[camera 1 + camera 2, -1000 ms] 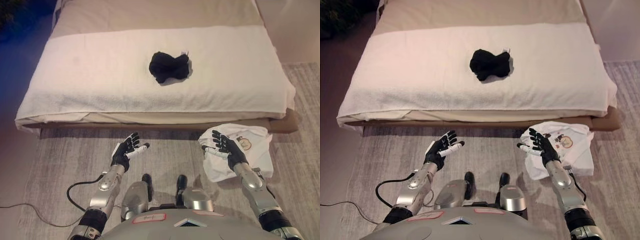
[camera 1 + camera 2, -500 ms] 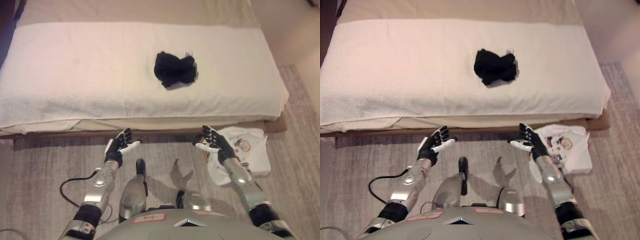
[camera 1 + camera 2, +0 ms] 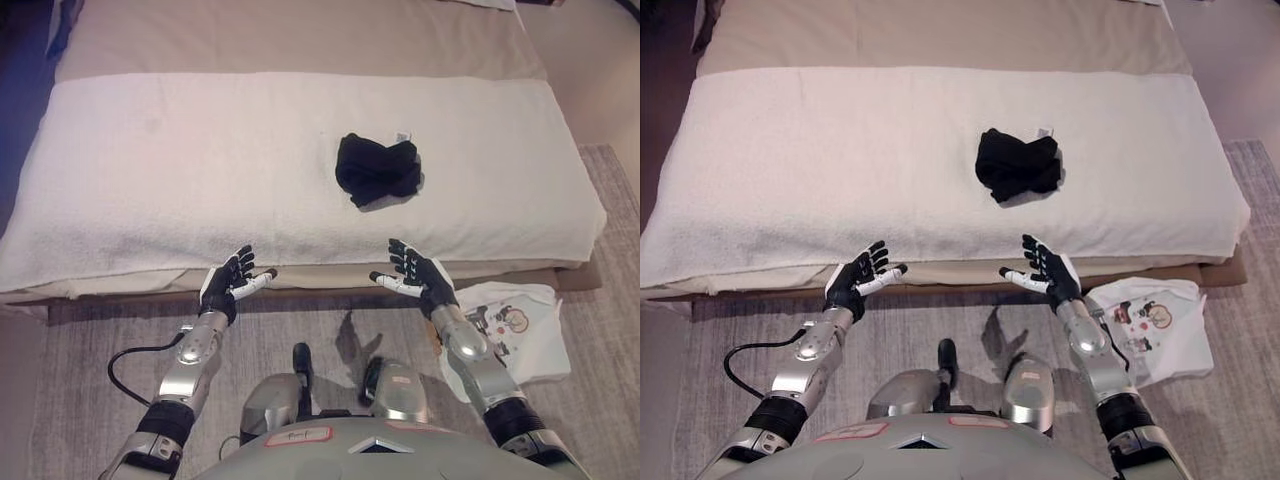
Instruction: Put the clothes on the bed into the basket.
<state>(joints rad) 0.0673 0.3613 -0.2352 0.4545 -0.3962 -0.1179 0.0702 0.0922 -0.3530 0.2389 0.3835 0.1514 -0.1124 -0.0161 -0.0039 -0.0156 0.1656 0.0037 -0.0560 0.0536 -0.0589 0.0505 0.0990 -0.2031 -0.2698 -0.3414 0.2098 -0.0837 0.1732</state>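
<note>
A crumpled black garment lies on the white blanket of the bed, right of centre. My left hand is held open at the bed's front edge, well left of and below the garment. My right hand is also open at the front edge, nearly straight below the garment and apart from it. Both hands are empty. A white container with a printed picture, the likely basket, lies on the floor at the right, beside my right forearm.
A beige sheet covers the far half of the bed. A grey carpet covers the floor in front. The bed's brown base sticks out at the right corner, close above the white container.
The camera has moved nearer the bed, so the whole picture shifted. Both hands have come from over the carpet up to the bed's front edge, still open and empty.
</note>
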